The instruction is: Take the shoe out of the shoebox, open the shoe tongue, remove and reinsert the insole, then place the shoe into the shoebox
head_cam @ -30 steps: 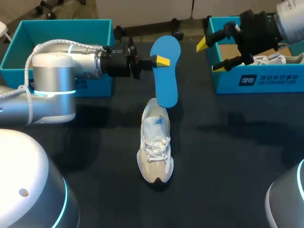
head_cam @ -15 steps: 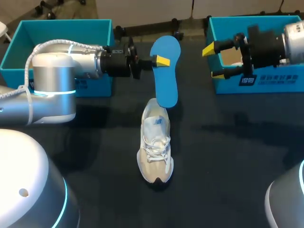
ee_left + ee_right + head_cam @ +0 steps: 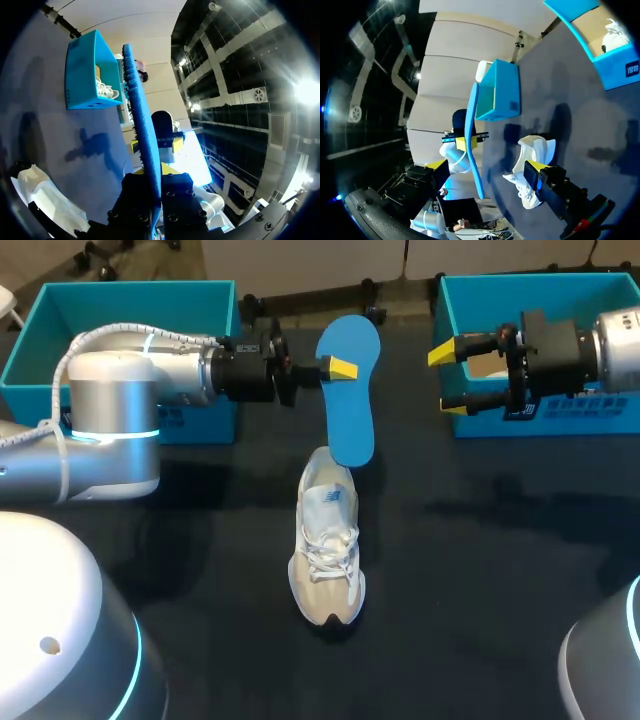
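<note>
A blue insole (image 3: 350,390) is held flat over the table's middle, its near end just above the heel of the white shoe (image 3: 328,540). My left gripper (image 3: 340,368) is shut on the insole's far part from the left. In the left wrist view the insole (image 3: 142,125) runs edge-on out of that gripper (image 3: 152,172), with the shoe (image 3: 45,197) below. My right gripper (image 3: 447,380) is open, level with the insole, in front of the right shoebox (image 3: 540,415). Its wrist view looks between its fingers (image 3: 485,167) at the insole (image 3: 472,135) and shoe (image 3: 532,150).
A second blue box (image 3: 120,300) stands at the back left, behind my left arm. The right shoebox (image 3: 85,70) holds another white shoe (image 3: 105,91). Dark tabletop lies open around the shoe and towards the front edge.
My right arm has swung in from over the right shoebox to its front, lower and pointing left, jaws still open. The left arm, insole and shoe have not moved.
</note>
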Motion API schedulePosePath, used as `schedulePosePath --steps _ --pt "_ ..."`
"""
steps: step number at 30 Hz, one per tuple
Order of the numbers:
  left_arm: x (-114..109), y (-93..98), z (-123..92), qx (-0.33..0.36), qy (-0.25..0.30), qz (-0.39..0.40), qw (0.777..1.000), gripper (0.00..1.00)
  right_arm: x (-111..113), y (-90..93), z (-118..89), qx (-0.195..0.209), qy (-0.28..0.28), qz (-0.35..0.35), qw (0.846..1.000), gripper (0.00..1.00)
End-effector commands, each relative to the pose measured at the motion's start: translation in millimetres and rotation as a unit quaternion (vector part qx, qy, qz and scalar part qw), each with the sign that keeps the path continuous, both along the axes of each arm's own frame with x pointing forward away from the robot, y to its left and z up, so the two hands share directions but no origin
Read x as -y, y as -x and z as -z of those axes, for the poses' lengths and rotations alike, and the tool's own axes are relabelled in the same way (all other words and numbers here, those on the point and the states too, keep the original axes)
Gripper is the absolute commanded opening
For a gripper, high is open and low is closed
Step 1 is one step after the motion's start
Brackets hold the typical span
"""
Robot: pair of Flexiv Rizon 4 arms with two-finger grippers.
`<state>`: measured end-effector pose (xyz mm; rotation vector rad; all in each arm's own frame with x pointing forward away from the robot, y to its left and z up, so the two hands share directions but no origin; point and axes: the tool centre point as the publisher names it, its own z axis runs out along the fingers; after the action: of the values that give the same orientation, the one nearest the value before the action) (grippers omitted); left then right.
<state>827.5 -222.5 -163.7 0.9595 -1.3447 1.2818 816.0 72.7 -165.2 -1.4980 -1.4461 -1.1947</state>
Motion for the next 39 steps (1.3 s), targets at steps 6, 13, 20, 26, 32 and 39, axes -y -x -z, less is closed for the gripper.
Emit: schedulePosePath --steps 6,13,20,26,32,39 --pt "-1.3 0.4 -2.2 0.036 0.007 -0.001 0.999 0.0 -1.8 -1.5 -0.6 -0.001 0.001 0.0 1.0 1.0" --pt "-13.2 2.3 -8.1 0.196 0.011 0.013 0.981 0.0 -1.8 -1.5 -0.6 -0.001 0.001 0.0 1.0 1.0" --pt "-14.9 0.0 -12.4 0.381 0.019 -0.004 0.925 0.0 -1.8 -1.5 -0.6 -0.001 0.001 0.0 1.0 1.0" --pt "-14.2 0.9 -12.7 0.494 0.094 -0.021 0.864 0.0 -1.8 -1.5 -0.6 -0.001 0.001 0.0 1.0 1.0" --pt "-14.3 -0.5 -13.4 0.614 0.109 -0.02 0.782 0.0 -1.8 -1.5 -0.6 -0.001 0.001 0.0 1.0 1.0" --pt "-11.6 -1.5 -12.8 0.736 0.079 0.018 0.672 0.0 -1.8 -1.5 -0.6 -0.001 0.001 0.0 1.0 1.0"
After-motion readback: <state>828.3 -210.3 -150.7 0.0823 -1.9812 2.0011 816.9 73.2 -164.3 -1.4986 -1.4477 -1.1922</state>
